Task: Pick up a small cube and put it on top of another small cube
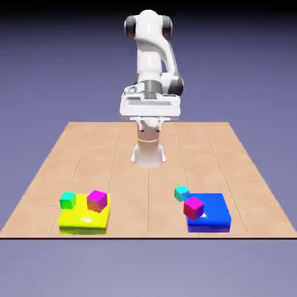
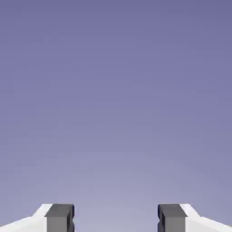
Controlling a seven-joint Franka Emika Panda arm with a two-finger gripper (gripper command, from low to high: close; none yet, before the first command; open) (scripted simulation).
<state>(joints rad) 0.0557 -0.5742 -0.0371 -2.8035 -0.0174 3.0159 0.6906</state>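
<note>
Cyan cube (image 1: 181, 193): in the exterior view you have it just off the blue block (image 1: 210, 213), by its far-left corner. Can't tell you whether the two touch. Its faces are plain, and it sits turned relative to the block's edges. Red-magenta cube (image 1: 194, 207) is at the blue block's left edge, nearer you than the cyan one, also turned. Well to the left of the blue block you've got the yellow block (image 1: 84, 216), with the purple cube (image 1: 97, 201) at its far-right part and the green cube (image 1: 68, 200) at its far-left corner. Your gripper (image 1: 149, 129) is up high, behind the blue block and left of it, pointing out over the table (image 1: 148, 191) with nothing held.

Hand view: your two fingertips (image 2: 60, 218) stand wide apart, so you're open. Between and above them you see only plain blue-violet backdrop (image 2: 116, 99).
</note>
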